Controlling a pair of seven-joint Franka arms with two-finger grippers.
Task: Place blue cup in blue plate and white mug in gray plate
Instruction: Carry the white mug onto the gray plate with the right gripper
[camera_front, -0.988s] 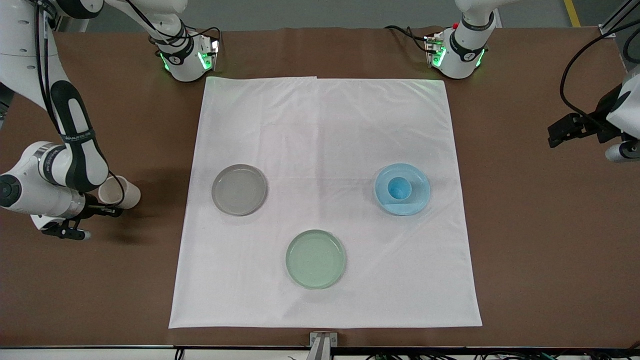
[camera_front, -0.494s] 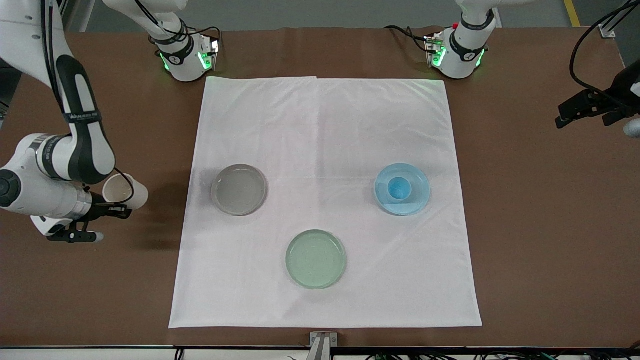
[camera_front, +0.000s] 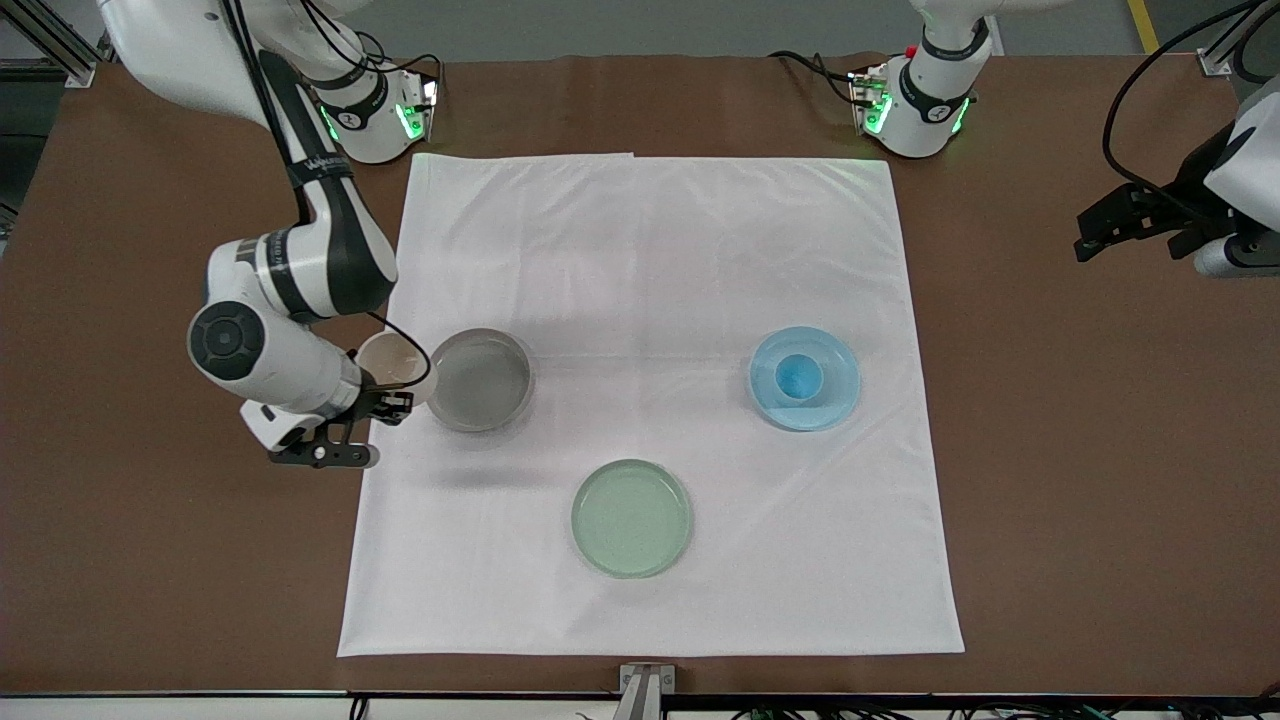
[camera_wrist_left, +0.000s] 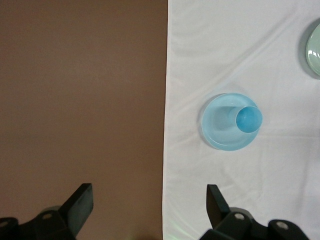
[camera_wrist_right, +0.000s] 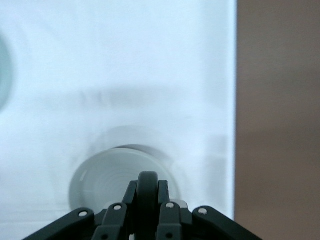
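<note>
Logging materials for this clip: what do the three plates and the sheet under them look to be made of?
The gray plate, blue plate and pale green plate look like smooth, slightly glossy, tinted plastic or glass: even colour, soft sheen, low moulded rims. The white sheet looks like thin matte fabric or paper, judging by its fold creases and fine wrinkles.
</note>
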